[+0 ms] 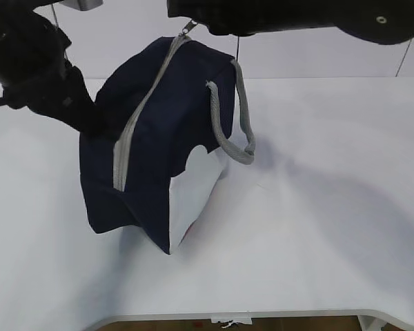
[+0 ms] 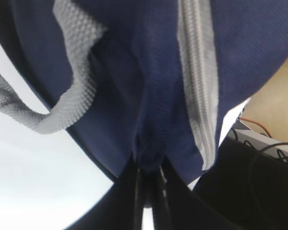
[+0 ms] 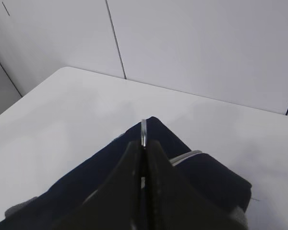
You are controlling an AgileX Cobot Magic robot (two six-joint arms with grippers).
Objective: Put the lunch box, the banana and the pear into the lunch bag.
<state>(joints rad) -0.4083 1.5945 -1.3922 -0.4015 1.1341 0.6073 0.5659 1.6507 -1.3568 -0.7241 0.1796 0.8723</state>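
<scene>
From the exterior view we see the boxy navy-blue fabric lunch bag [image 1: 159,145] tilted at the middle of the white table [image 1: 317,227], its grey zipper [image 1: 134,124] closed, so its contents stay hidden. Our wrist views also show the grips: the left gripper [image 2: 149,184] is pinched tight on a fold of the bag's fabric, and the right gripper [image 3: 143,146] is closed on the metal ring pull [image 3: 143,130] at the bag's top. A grey webbing handle [image 1: 238,127] hangs on its right.
</scene>
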